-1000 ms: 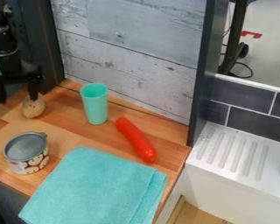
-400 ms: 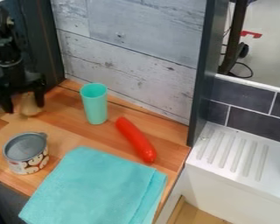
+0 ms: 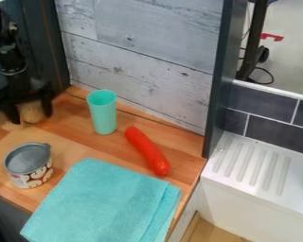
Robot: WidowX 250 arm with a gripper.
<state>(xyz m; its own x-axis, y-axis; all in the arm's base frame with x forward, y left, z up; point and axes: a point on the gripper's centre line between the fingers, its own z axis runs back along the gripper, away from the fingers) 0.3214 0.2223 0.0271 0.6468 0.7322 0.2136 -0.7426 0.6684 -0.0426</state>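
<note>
1. Gripper (image 3: 31, 118): fingers well apart, one on each side of the tan lump (image 3: 32, 112). No grip evident; can't tell if either finger touches it.
2. Lump: between the fingers on the counter (image 3: 77, 142), top hidden under the gripper. Probably light, firm, not fragile; rounded, so it could roll or slip. Best hold: across the middle, low, both sides evenly.
3. Pose: arm (image 3: 10, 61) drops in from upper left, fingers pointing down near the counter.
4. Around the fingers: can (image 3: 29, 165) camera-side, cup (image 3: 103, 113) off to view-right, red sausage (image 3: 146, 150) past that, towel (image 3: 103, 203) beyond the can.
</note>
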